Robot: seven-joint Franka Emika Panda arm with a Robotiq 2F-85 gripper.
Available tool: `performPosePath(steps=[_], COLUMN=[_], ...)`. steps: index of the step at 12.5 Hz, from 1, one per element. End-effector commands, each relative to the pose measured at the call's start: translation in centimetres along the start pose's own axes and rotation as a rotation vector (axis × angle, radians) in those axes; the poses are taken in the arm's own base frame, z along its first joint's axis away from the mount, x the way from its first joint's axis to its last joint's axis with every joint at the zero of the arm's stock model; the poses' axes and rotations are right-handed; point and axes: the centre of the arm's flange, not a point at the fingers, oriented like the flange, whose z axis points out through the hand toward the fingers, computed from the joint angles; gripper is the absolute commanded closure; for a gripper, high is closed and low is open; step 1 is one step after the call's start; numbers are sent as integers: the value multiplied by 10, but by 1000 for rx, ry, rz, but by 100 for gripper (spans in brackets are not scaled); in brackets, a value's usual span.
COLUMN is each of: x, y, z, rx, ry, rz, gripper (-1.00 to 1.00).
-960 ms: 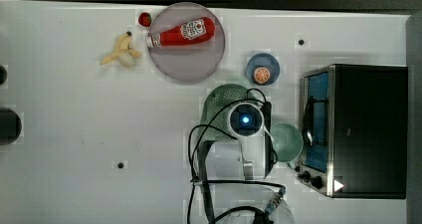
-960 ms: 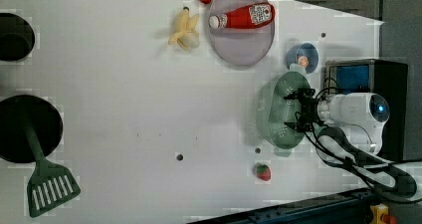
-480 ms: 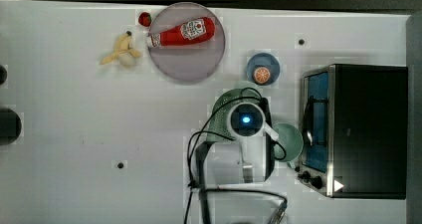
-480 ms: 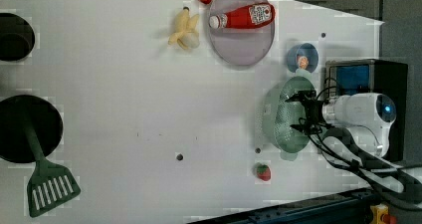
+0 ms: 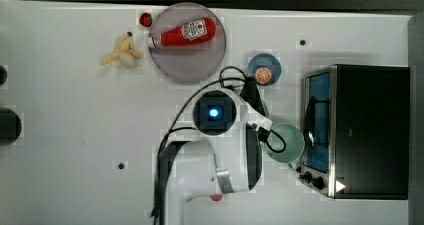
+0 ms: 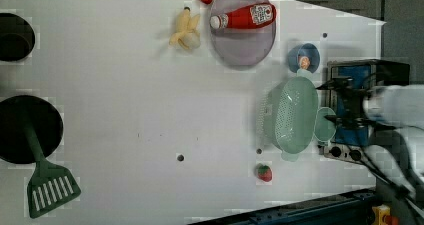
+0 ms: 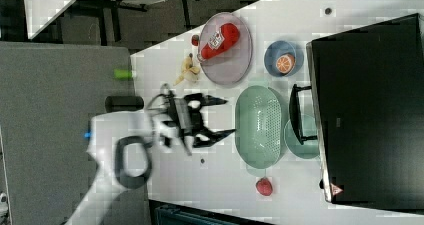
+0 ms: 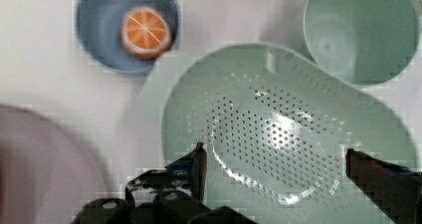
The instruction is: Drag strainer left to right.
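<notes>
Lab mock kitchen: white test table (image 6: 100, 85) with toaster oven (image 5: 365, 130), toy food, robot arm (image 7: 125, 155).

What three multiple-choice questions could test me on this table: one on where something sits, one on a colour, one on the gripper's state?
1. Where does the ketchup bottle lie?
A. on the round plate
B. in the strainer
C. on the oven

2. What colour is the bowl holding the orange half?
A. red
B. blue
C. black

3. How do the gripper's fingers stand?
A. shut on the strainer
B. shut on nothing
C. spread open above the strainer

Answers: 1 A, the left view shows the bottle across the plate. 2 B, the wrist view shows a blue bowl around the orange. 3 C, the wrist view shows both fingers wide apart with the perforated strainer between and below them.
</notes>
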Motion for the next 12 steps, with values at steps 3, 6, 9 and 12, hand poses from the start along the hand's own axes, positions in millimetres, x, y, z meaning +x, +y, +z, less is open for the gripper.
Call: performPosePath(steps=[3,6,9,12], x=[8,17,22,29], y=[19,37,60,68], z=[-112,-192,-244,-260], rx=[30,92,52,45], ry=[-193,-173,-197,-206], rz=[-240,-346,-346,-358], gripper=[-100,-100,-100,-100])
